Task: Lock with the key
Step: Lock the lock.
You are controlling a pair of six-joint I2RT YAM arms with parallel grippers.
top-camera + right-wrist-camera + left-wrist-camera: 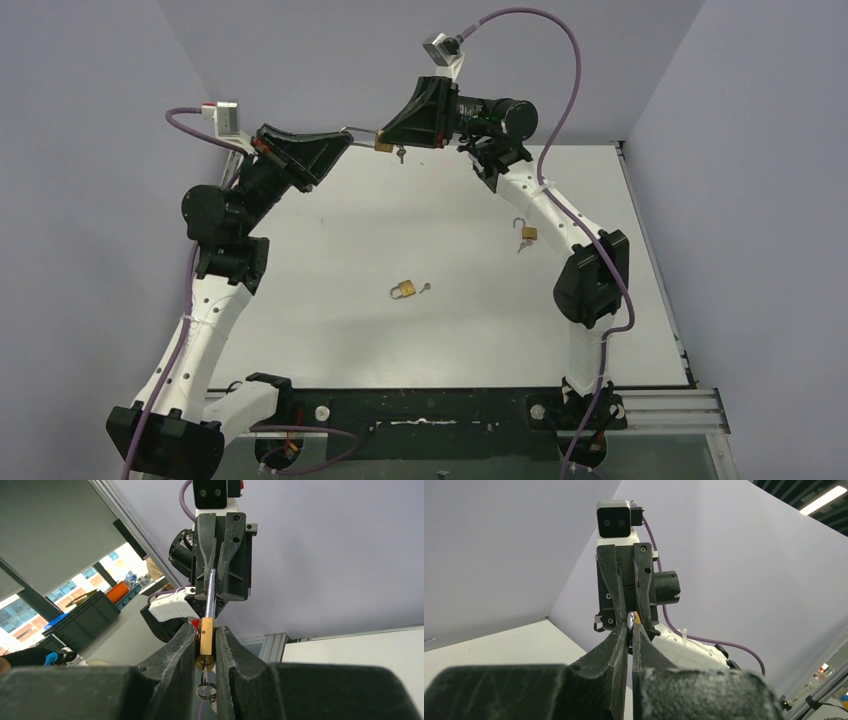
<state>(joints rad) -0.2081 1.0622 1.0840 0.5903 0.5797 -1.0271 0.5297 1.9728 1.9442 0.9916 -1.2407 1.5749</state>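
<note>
A small brass padlock (383,145) is held in the air above the far middle of the table. My right gripper (392,135) is shut on its brass body (205,639). A key (204,664) sits in the keyhole with its ring (206,690) hanging between my fingers. The silver shackle (210,592) runs from the body to my left gripper (347,142), which faces the right one. In the left wrist view the left gripper (630,626) is shut on the shackle's tip (630,618). Whether the shackle is pushed home is hidden.
Two more brass padlocks lie on the white table (330,300). One (403,291) is in the middle with a key (424,288) beside it. Another (527,232), its shackle open, lies next to the right arm (590,275). Grey walls close in the back and sides.
</note>
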